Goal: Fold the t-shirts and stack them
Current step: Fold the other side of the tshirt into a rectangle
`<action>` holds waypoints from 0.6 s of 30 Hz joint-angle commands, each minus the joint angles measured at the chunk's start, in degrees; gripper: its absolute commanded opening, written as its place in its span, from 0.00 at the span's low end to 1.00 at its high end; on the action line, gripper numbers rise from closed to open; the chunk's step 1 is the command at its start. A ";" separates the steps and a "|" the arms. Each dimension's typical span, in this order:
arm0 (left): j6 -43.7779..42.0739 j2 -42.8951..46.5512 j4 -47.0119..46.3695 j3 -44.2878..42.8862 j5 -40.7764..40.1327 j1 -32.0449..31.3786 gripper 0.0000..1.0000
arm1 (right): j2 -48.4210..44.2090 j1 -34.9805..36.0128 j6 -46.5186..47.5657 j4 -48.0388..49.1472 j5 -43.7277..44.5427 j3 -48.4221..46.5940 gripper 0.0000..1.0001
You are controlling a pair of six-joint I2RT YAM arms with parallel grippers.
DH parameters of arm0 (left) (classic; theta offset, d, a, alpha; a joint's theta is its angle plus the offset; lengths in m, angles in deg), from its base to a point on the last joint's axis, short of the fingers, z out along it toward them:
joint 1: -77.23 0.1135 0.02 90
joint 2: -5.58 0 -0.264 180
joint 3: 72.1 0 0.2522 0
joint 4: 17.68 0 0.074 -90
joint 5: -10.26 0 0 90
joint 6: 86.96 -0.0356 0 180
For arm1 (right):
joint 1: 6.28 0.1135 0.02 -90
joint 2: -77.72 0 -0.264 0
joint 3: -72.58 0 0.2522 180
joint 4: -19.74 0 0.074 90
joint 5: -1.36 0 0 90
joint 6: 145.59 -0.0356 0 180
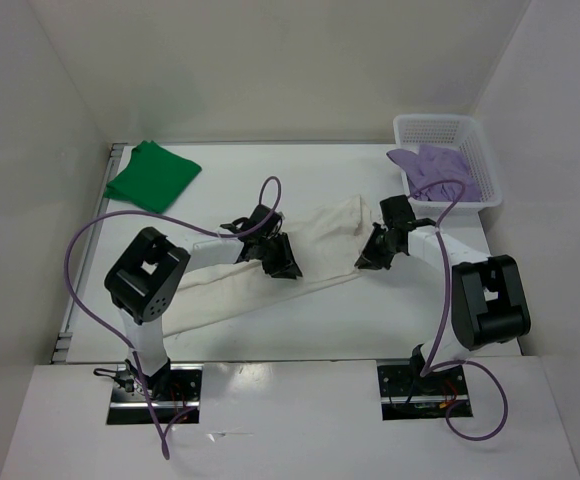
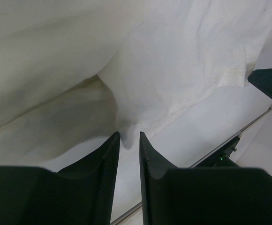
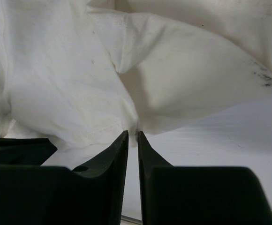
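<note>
A white t-shirt (image 1: 232, 285) lies stretched out across the middle of the table. My left gripper (image 1: 282, 266) is at its near edge, and in the left wrist view it (image 2: 129, 137) is closing on a small fold of the white cloth (image 2: 183, 61). My right gripper (image 1: 368, 260) is at the shirt's right end, and in the right wrist view it (image 3: 132, 134) is shut on the hem of the white cloth (image 3: 65, 84). A folded bright green t-shirt (image 1: 153, 175) lies at the far left. A pale lavender t-shirt (image 1: 432, 165) hangs over the basket's rim.
A white plastic lattice basket (image 1: 468, 135) stands at the far right corner. White walls close the table on three sides. Purple cables loop over both arms. A metal rail (image 2: 230, 136) runs along the table edge.
</note>
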 commanded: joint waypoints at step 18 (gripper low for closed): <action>3.32 2.98 -1.47 -1.44 3.42 0.15 0.00 | -3.85 0.64 2.39 -3.81 0.70 -2.25 0.00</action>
